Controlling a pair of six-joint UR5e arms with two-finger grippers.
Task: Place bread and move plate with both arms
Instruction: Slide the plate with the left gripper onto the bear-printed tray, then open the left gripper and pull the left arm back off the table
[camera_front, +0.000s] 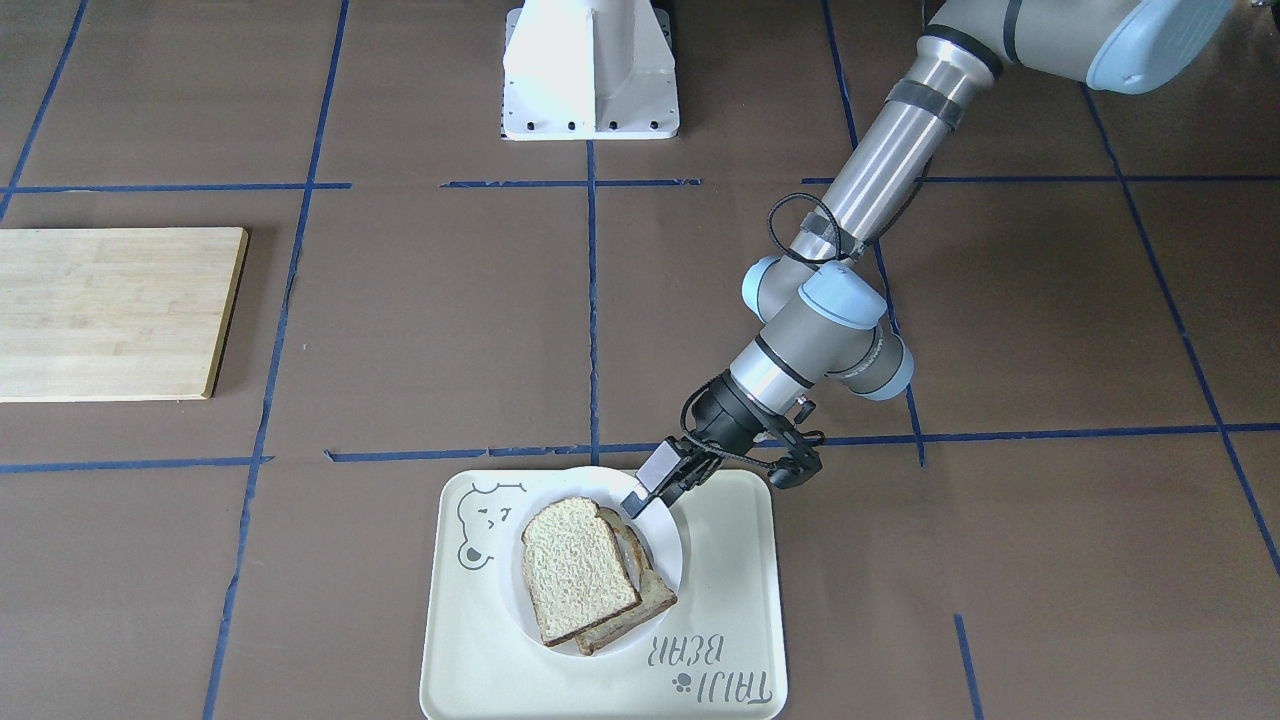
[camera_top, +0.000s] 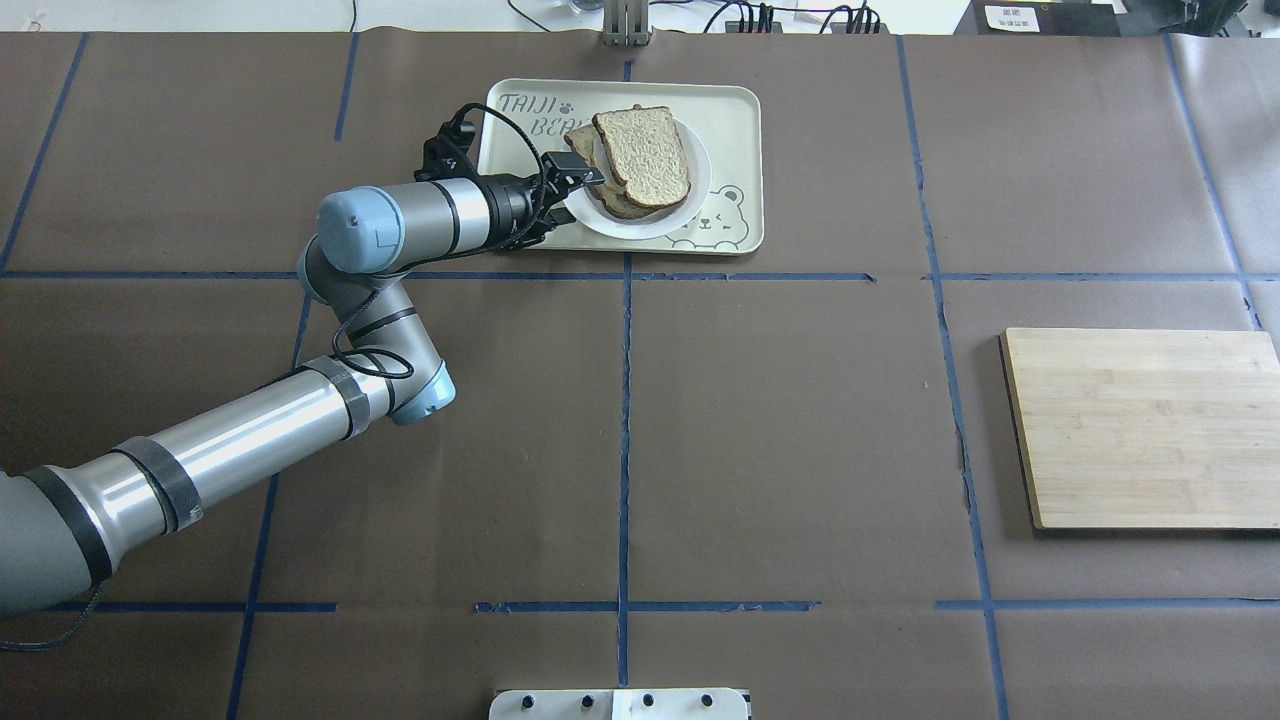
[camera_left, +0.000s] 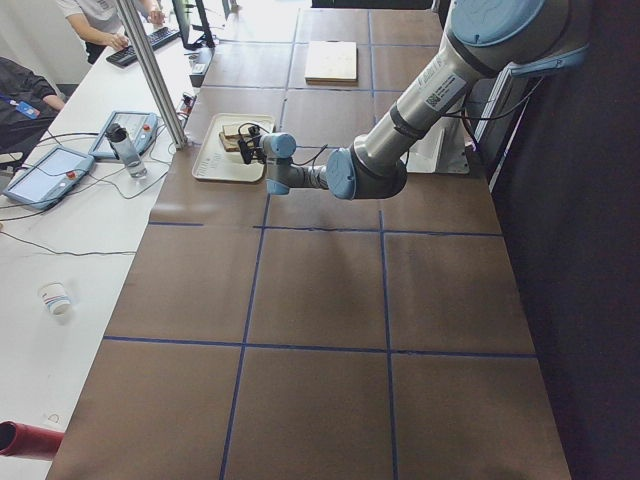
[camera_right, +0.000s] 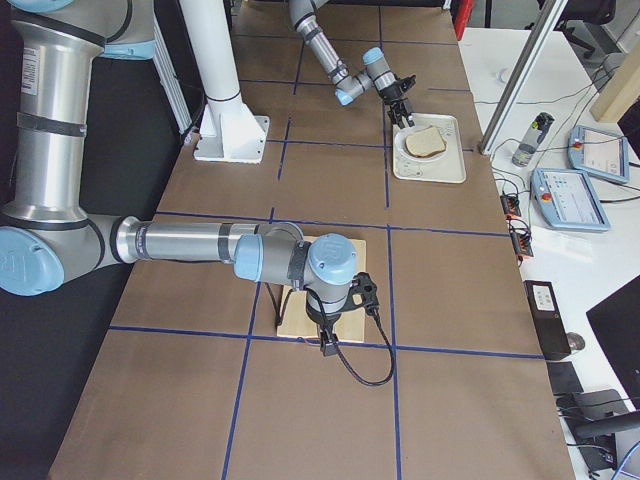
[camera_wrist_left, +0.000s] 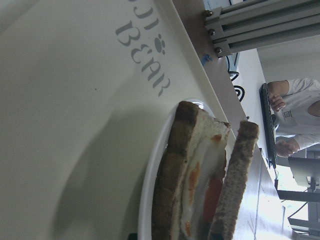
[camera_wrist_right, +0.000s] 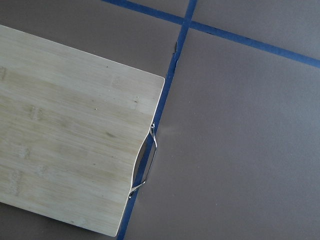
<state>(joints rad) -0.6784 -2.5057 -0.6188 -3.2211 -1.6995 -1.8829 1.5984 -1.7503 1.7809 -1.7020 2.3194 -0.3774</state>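
The bread lies pale face up on a toast slice with a fried egg, on the small white plate in the cream bear tray. In the left wrist view the bread leans a little apart from the egg toast above the plate rim. My left gripper is at the plate's rim next to the slices, jaws apart and empty; it also shows in the overhead view. My right gripper hangs over the wooden board; I cannot tell whether it is open.
The wooden cutting board lies on the right side of the brown table, with a metal handle at its end. The white pedestal base stands at the robot's side. Operators, tablets and a bottle are beyond the tray's table edge.
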